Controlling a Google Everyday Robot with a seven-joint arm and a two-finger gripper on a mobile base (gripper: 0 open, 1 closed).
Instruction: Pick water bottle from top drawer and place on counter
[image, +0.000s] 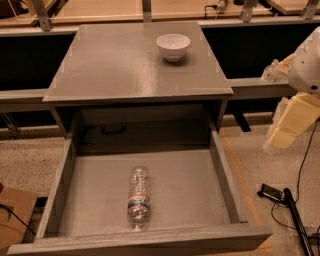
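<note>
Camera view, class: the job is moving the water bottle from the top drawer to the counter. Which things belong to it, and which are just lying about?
Belongs to the job: water bottle, lying in the top drawer; counter; gripper, at the right edge, clear of the drawer.

Just lying about: white bowl on the counter; black cables on the floor, right; cardboard, lower left.

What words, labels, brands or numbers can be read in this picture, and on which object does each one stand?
None can be read.
water bottle in the top drawer: red-and-blue label band, print too blurred to read.
white bowl on the counter: no text.
gripper, at the right beside the counter: no text visible.
</note>
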